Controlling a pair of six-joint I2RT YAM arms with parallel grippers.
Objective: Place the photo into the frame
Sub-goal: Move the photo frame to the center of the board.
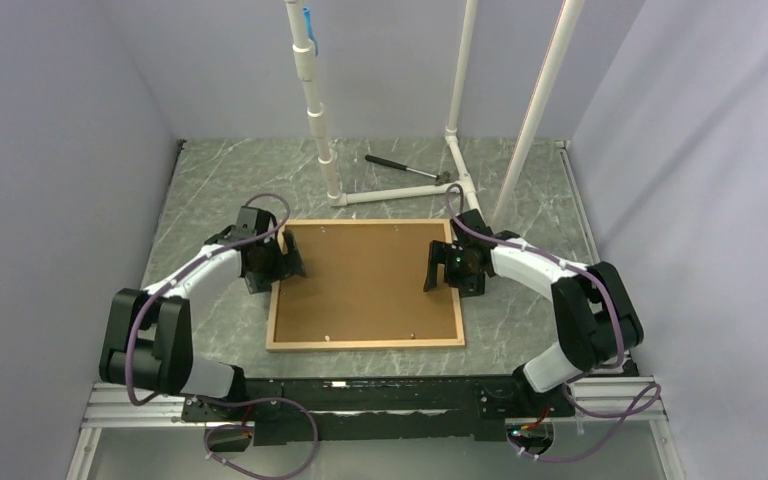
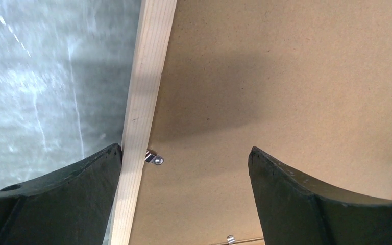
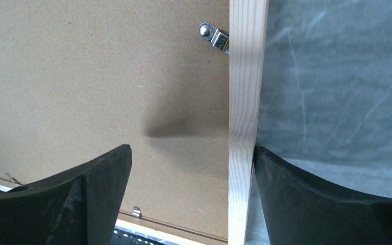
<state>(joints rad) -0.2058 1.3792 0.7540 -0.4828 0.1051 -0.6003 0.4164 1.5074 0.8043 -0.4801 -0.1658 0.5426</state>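
The frame [image 1: 365, 343], light wood with narrow rails, lies flat on the table with a brown backing board [image 1: 370, 280] filling it. The photo is hidden. My left gripper [image 1: 285, 262] is open over the frame's left rail [image 2: 145, 92]. In the left wrist view the gripper [image 2: 185, 148] has one finger against the rail's outer side and the other over the board [image 2: 286, 76]. My right gripper [image 1: 440, 268] is open across the right rail [image 3: 246, 102]. In the right wrist view the gripper [image 3: 193, 147] has one finger outside the rail and one over the board [image 3: 81, 76]. Neither gripper holds anything.
Small metal clips [image 2: 154, 158] [image 3: 212, 34] sit on the board beside the rails. White pipes [image 1: 315, 100] stand on the grey marbled table behind the frame, with a dark hammer-like tool [image 1: 405, 168] lying near them. Plain walls close in both sides.
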